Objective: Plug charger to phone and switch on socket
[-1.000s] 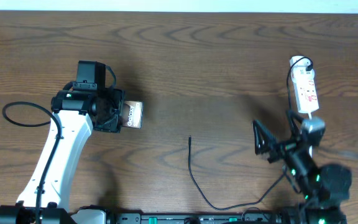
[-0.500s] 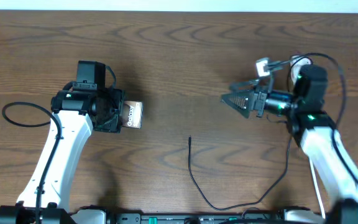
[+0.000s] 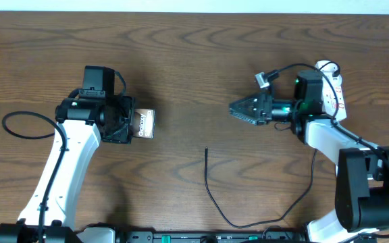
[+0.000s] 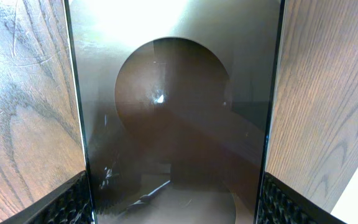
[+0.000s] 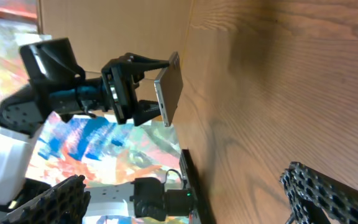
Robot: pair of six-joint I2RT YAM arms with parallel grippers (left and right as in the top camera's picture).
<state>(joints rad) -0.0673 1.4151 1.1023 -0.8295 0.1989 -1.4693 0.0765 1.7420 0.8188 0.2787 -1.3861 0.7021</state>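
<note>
Near the middle of the brown wood-grain tabletop (image 3: 201,54), the long thin black charger cable (image 3: 211,194) lies loose. Its slim plug tip points away from the robot and its tail curls back toward the near edge. That tip lies toward the robot and slightly left of the right hand (image 3: 236,110), whose 2 fingers are wide apart with nothing between them. By my judgement it is the nearer hand, and the free one.

The left hand (image 3: 136,125) is clamped on the flat glossy dark phone (image 3: 145,124), well left of the tip. The small white power strip (image 3: 334,94) lies partly behind the right arm.

Only the overhead view shows the cable. The left wrist view shows just the phone's glossy face between 2 pads. The right wrist view shows it held edge-on; whether it touches the wood I cannot tell.
</note>
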